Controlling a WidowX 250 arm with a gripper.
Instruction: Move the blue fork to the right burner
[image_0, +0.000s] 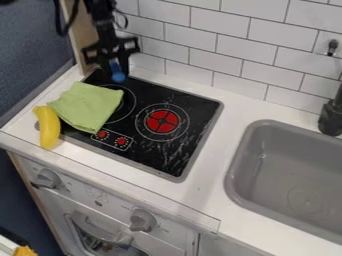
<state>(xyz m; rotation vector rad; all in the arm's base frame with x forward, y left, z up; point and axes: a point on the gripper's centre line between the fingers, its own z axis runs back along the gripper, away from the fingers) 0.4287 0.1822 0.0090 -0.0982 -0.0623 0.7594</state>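
Two grey oven knobs (141, 220) sit below the worktop's (207, 187) front edge. One banana (48, 127) lies near the worktop's left end, just beside one green cloth (87, 106) that overlaps the cooktop's (182, 102) left edge. Two burners show: the right burner (162, 121) has a red centre; the cloth partly covers the left burner (127, 107). One gripper (113, 62) hangs over the cooktop's far left corner, closed on one blue fork (117, 76), which points downward.

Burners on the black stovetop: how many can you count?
2: the right burner, with the red centre, and the left burner, partly under the green cloth. The cloth could hide another.
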